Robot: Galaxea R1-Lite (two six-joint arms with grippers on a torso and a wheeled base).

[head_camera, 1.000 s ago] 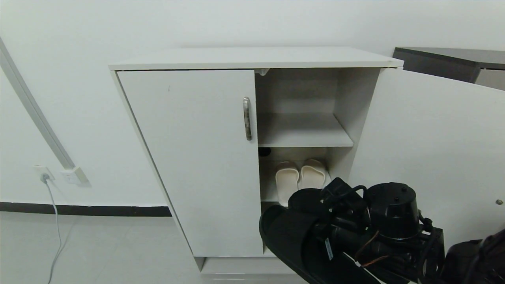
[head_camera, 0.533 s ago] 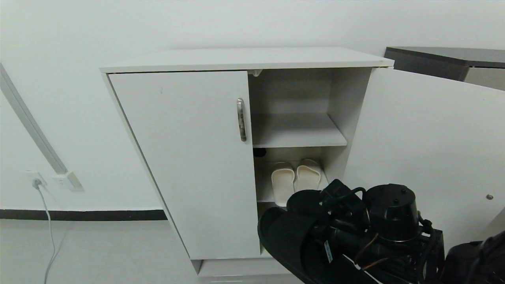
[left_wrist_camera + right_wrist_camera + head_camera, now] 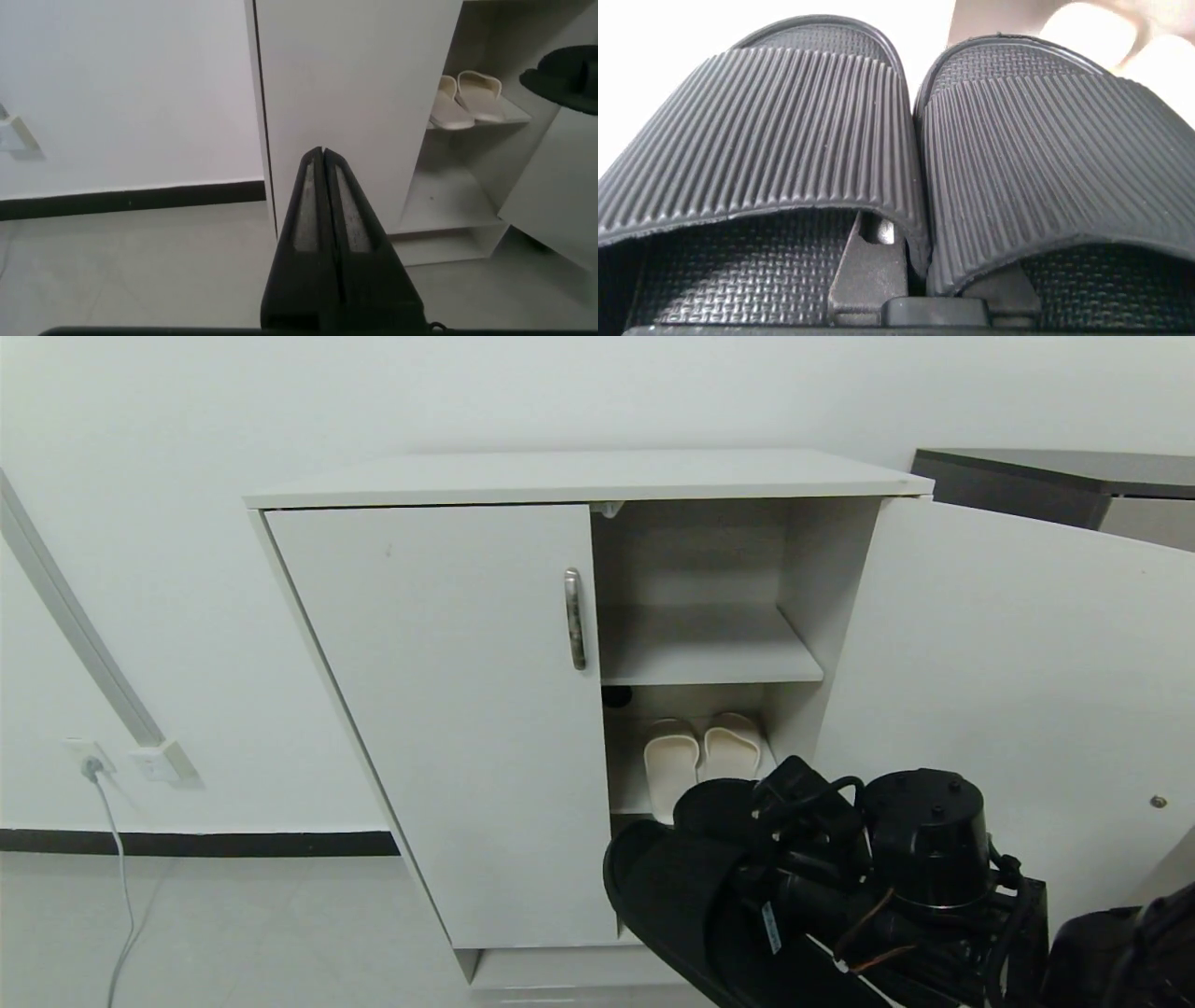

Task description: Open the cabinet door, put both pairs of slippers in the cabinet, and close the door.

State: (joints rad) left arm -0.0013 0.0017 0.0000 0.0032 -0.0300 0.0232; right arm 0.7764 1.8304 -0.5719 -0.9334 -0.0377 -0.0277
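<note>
The right arm (image 3: 924, 859) comes in from the lower right of the head view, its wrist bent so that the right gripper (image 3: 747, 896) points forward and toward the robot's left, held low. Its fingers (image 3: 868, 271) run under the straps of the black slippers (image 3: 785, 121), one in each, clamping the pair side by side. The left gripper (image 3: 323, 201) points forward, nearly level, its two fingers pressed flat against each other along their whole length.

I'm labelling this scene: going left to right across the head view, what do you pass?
Wall socket → closed left door → door handle → white slippers → open right door.
</note>
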